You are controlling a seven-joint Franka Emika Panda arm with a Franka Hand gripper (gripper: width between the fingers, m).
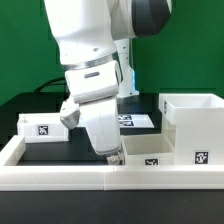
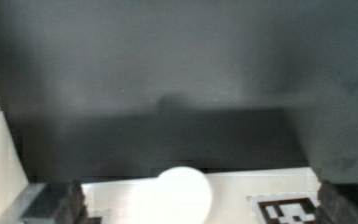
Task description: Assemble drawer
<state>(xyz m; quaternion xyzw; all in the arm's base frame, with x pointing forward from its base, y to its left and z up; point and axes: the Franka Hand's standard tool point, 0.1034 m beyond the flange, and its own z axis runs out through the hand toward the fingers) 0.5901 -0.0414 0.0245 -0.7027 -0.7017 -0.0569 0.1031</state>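
We judge the drawer to be at an early stage: all three of its parts stand apart on the bench (image 1: 52,148), and none is fitted into another. The tall housing (image 1: 195,130) stands at the exterior view's right, upright, just behind the border rail (image 1: 60,178). One small box (image 1: 148,155) sits near the front, just beside the housing on its left, open side up and with its tag facing the front. The other small box (image 1: 40,125) stands well apart, at the exterior view's left. The marker board (image 1: 137,122) lies farther back, partly hidden behind the arm.

The claw (image 1: 108,150) hangs low just outside the left end of the near box. In the wrist view its dark fingers (image 2: 51,205) show at the two sides with a wide gap between them. A white panel carrying a tag lies in that gap. Nothing looks clamped, so we read the claw as spread wide and holding nothing. A rounded white shape sits in the middle of that gap; we cannot tell what it is.

As we see it, nearly everything is left to do. The near box looks to be the first part to be pushed into the housing, then the other box has to be slid in too. We can see the housing's opening low on its left side, facing the near box.
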